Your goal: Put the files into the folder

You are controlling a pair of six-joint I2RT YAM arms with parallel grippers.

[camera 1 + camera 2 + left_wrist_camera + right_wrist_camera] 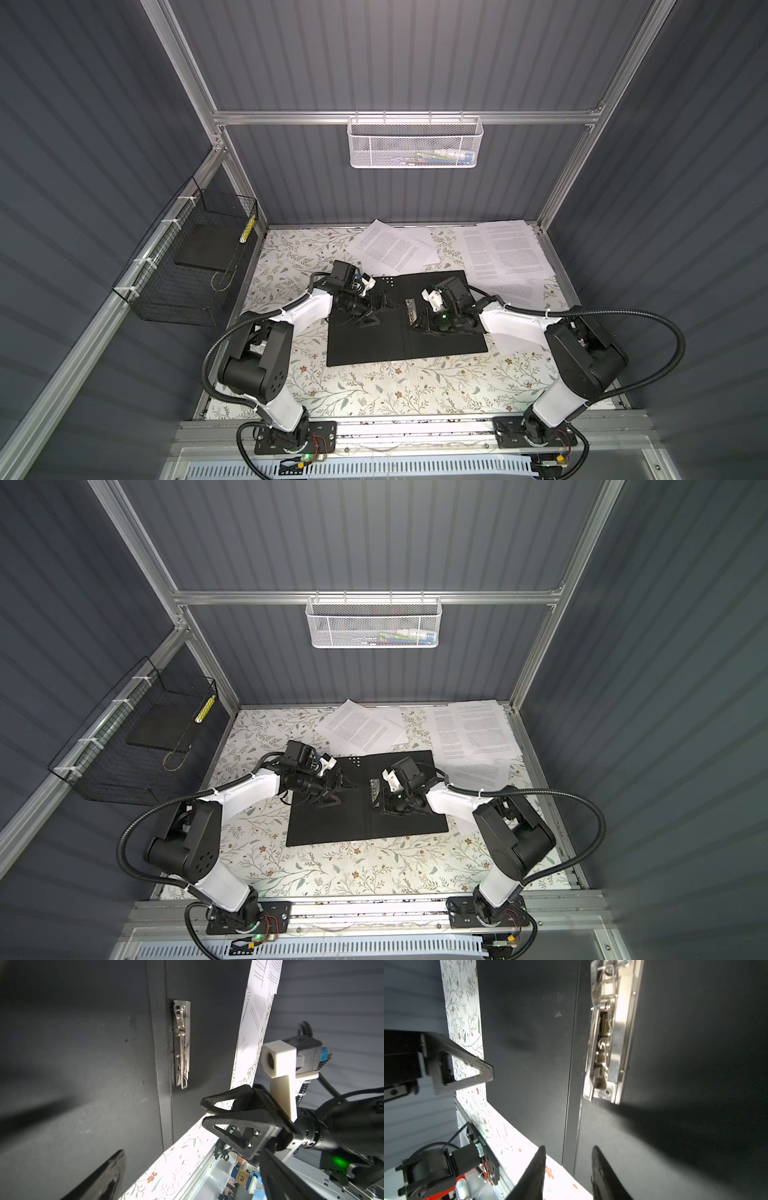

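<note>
**Item 1: folder** (374,345). Black, open & flat on counter (374,399), ctr of work area. Long axis left-right, spine front-to-back. Metal clip (411,309) sits on the right leaf just beside the spine, same axis. No paper inside yet.

**Item 2: files** (361,727). Two lots, both past the folder's far edge, toward the back wall.
- Lot A (395,247): skewed pile behind the folder's middle, near corner just beside the far edge.
- Lot B (505,253): wider spread at rear right, long axis approx. front-to-back. Nearest sheets run down beside the folder's right edge, partly hidden by the right arm.

**Item 3: left claw** (384,313). Over the left leaf, jaws at full spread, empty. Its wrist view shows both of its fingers (108,1174).

**Item 4: right claw** (420,328). Over the right leaf, near the clip. Fingers (538,1167) partway apart w/ a clear gap, nothing held. Contact w/ folder: can't tell.

**Assessment.** Step in hand is prob. working the clip. The files lie further back than both claws. Lot B is nearer the right arm; lot A is roughly btwn the arms, slightly nearer the left claw. Thin flat sheets will likely be hard to pinch off the counter.
</note>
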